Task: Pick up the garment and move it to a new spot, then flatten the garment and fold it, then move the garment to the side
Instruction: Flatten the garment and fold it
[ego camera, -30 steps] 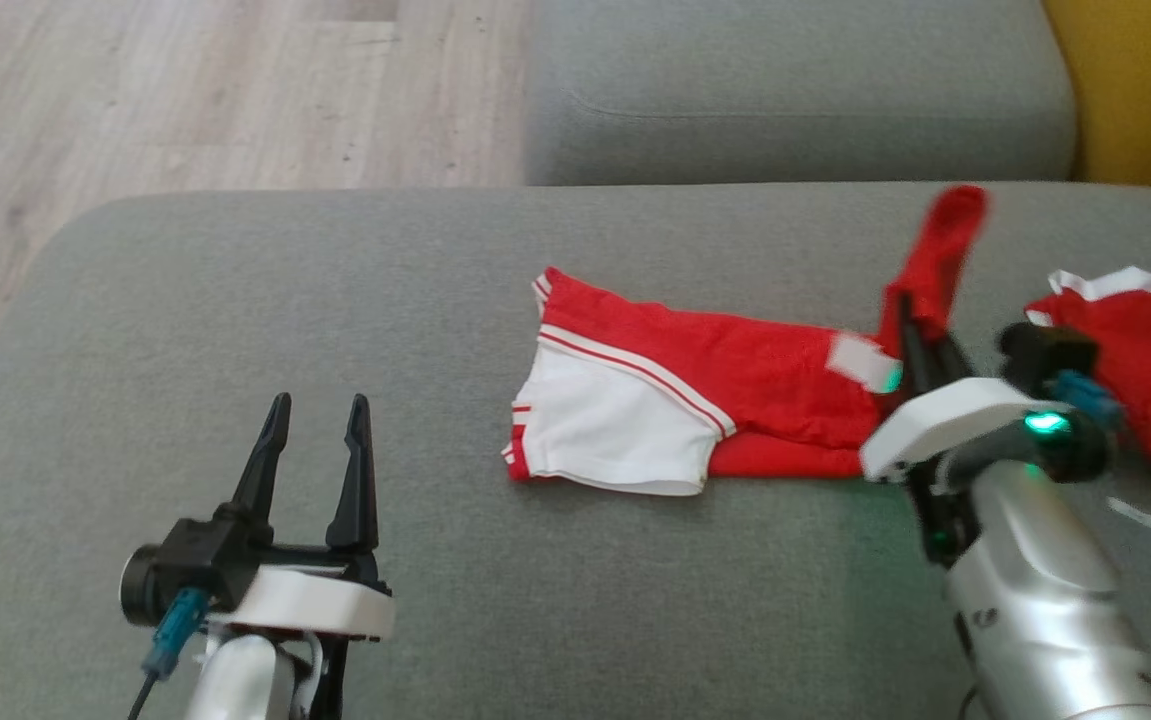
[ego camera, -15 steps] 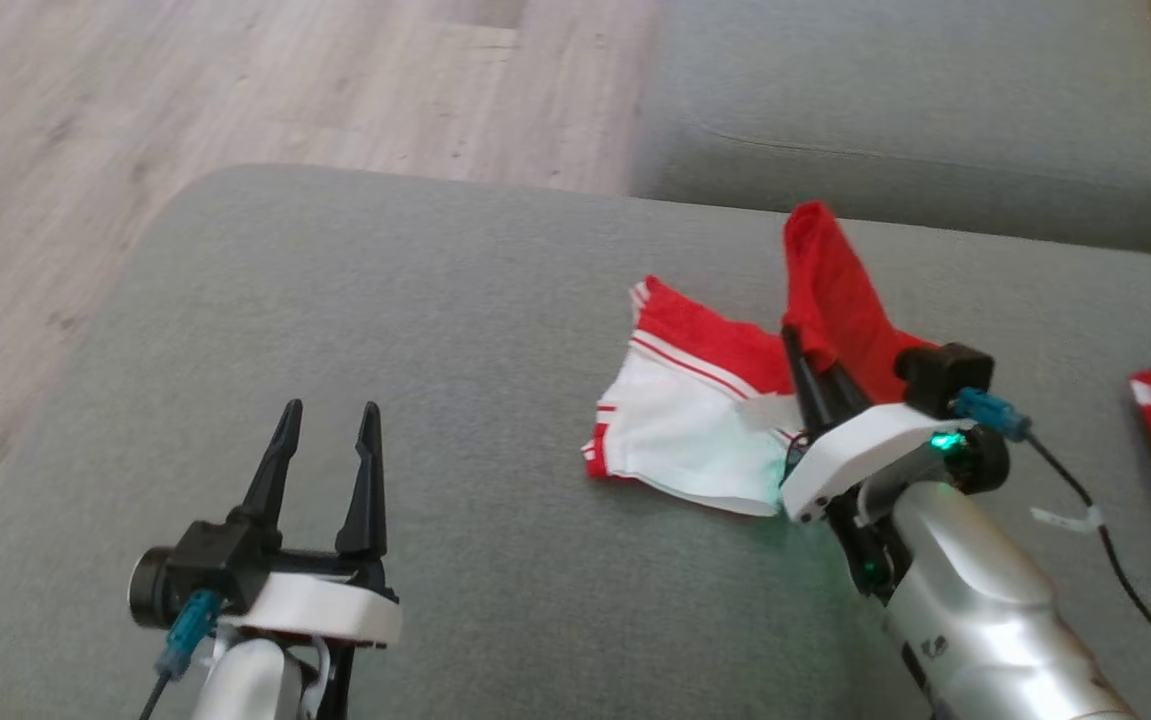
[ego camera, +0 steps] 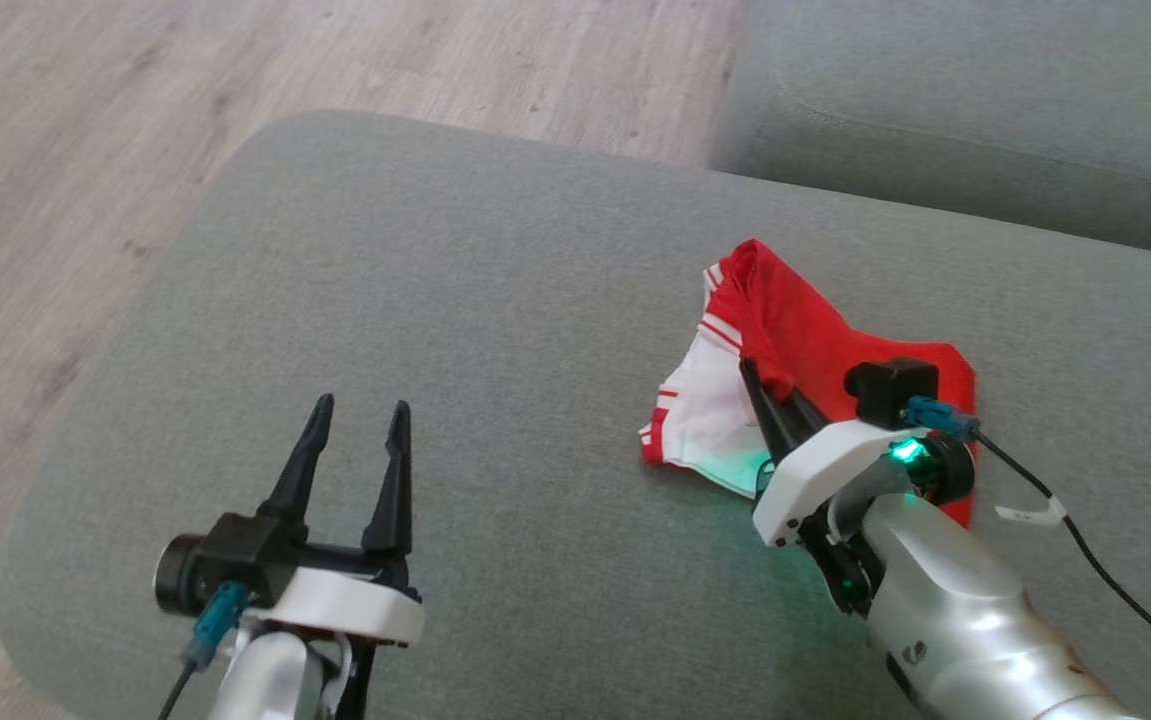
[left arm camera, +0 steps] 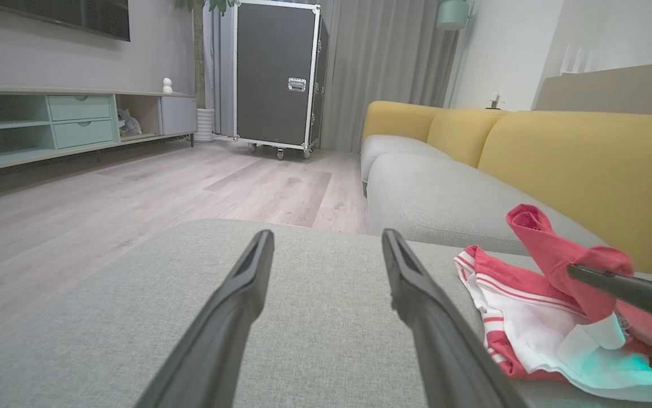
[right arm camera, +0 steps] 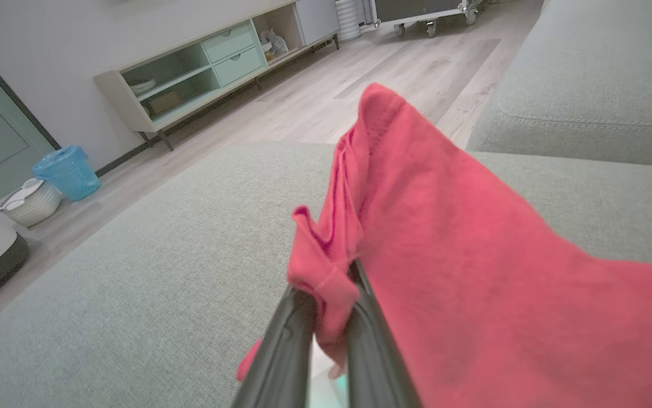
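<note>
Fold step: right gripper [ego camera: 753, 375] clamps garment [ego camera: 805, 335] edge; next, lay it flat ahead of fingertips [right arm camera: 294, 309], release. Left gripper [ego camera: 362, 405] gapes empty.

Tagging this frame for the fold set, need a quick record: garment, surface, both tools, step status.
item: red and white garment, partly folded
surface: grey sofa cushion, wooden floor beyond it
holding: right tool shut on a red fold of the garment; that fold is raised, the white part rests on the cushion
idle: left tool open, empty, apart from the garment, over bare cushion
status: flattened and partly folded, another fold under way
</note>
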Controlling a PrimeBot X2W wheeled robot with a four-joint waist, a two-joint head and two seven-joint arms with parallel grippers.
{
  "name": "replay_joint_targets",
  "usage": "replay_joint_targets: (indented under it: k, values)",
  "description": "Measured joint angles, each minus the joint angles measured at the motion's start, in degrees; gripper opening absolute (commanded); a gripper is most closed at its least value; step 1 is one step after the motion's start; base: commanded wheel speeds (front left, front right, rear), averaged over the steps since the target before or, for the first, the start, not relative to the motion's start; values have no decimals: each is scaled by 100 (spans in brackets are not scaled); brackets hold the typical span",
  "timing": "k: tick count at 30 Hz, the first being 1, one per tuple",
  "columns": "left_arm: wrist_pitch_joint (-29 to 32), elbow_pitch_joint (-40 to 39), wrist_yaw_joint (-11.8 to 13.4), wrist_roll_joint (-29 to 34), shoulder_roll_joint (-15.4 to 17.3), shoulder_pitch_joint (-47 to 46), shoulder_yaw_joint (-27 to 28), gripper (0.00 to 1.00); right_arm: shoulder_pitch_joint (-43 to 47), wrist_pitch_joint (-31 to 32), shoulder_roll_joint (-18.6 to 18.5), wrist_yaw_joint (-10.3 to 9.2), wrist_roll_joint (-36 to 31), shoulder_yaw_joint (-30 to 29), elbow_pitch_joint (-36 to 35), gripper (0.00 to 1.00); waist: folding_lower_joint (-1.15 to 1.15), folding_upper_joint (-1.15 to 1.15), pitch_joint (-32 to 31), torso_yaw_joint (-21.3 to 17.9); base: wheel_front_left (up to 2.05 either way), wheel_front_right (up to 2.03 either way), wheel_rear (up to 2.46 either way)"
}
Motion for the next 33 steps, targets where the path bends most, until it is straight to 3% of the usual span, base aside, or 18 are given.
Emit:
replay_joint_targets:
  k: [1,2,3,9,16,20,24,30,33]
  values:
    - [0,9,0,-5,0,-24,-20,100,-29,0,-1,-1,23,38,76,0,0,0,21,30,0,0,0]
    - [0,25,0,-8,-1,-51,-46,100,-65,0,-1,-1,45,60,170,18,0,0,38,59,0,0,0]
    - [0,52,0,-5,0,-70,-85,100,-78,0,-4,-1,83,63,192,100,0,0,53,84,0,0,0]
    - [0,100,-42,1,0,-78,-143,100,-74,0,-29,0,820,706,-377,100,0,0,82,96,0,0,0]
    - [0,55,-41,1,1,-77,5,100,-93,0,-27,-1,978,747,-617,100,0,0,28,-116,0,0,0]
    - [0,-13,-40,1,0,-73,68,100,-158,0,-26,-1,238,22,-733,100,-1,0,-22,-319,0,0,0]
    - [0,-105,-36,1,0,-65,180,100,-52,-8,-30,-1,-1066,-1282,-954,100,0,0,-66,-562,0,0,0]
    - [0,-187,-33,1,-1,16,249,100,1010,-14,-30,-1,-2753,-3196,-1789,100,-1,0,-138,-965,0,0,0]
    - [0,-209,-31,-1,-1,97,319,100,1497,-15,-33,-1,-3257,-3656,-2263,100,-1,0,-161,-1184,0,0,0]
